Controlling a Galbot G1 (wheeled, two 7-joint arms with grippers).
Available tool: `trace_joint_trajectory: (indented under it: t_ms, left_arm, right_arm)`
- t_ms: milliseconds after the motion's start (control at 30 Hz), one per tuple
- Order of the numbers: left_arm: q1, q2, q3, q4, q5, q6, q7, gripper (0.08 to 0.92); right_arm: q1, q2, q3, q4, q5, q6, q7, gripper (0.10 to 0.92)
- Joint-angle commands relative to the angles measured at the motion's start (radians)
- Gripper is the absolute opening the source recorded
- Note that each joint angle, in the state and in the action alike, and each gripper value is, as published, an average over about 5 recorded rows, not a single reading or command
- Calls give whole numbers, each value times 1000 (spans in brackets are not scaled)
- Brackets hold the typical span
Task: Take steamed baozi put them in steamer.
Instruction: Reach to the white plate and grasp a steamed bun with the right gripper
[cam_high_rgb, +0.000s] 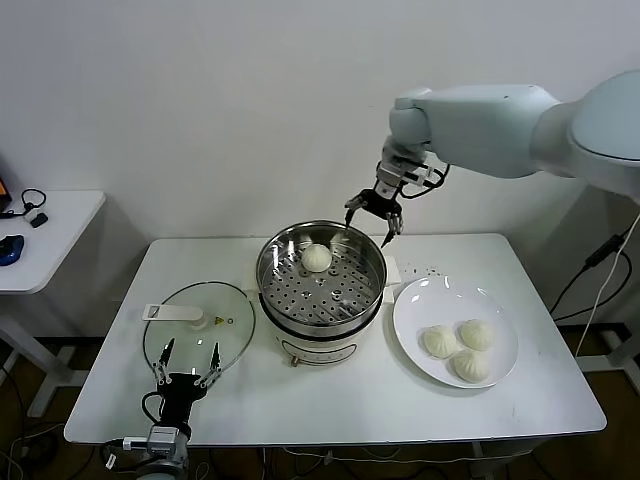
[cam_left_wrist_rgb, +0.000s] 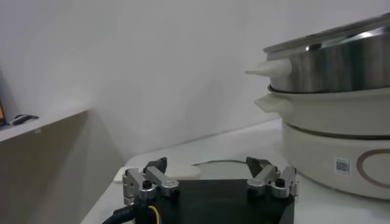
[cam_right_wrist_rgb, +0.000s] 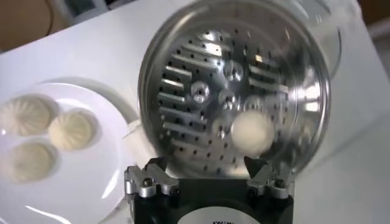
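Observation:
One steamed baozi (cam_high_rgb: 317, 258) (cam_right_wrist_rgb: 251, 132) lies on the perforated tray at the back of the steamer (cam_high_rgb: 322, 298) (cam_right_wrist_rgb: 183, 36), a steel pot on a cream base. Three more baozi (cam_high_rgb: 462, 349) (cam_right_wrist_rgb: 72, 129) rest on the white plate (cam_high_rgb: 425, 300) (cam_right_wrist_rgb: 103, 176) to its right. My right gripper (cam_high_rgb: 374, 219) (cam_right_wrist_rgb: 207, 163) hangs open and empty above the steamer's far right rim. My left gripper (cam_high_rgb: 187, 362) (cam_left_wrist_rgb: 209, 164) stands open and empty near the table's front left, over the glass lid (cam_high_rgb: 195, 326).
A side table (cam_high_rgb: 45, 235) with a mouse and cable stands at the far left. A few small dark specks lie behind the plate. Bare tabletop (cam_high_rgb: 330, 400) stretches along the front edge. A wall rises close behind the table.

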Motion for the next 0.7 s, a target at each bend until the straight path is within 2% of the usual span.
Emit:
trace_joint_trajectory:
  t_ms: [33,367,700]
  left_arm:
    - [1,-49,0,0,0,-1,0,823]
    - [3,-49,-8,-4,-7,-2,1,823]
    - [1,-49,-12,0,-7,-2,1,823]
  right_arm:
    - [81,-91,-70,150,55,-310,26,823]
    - [74,-212,-94,286,205,-566,24,823]
    - [-1,-283,-66,297,195,-683,17,823]
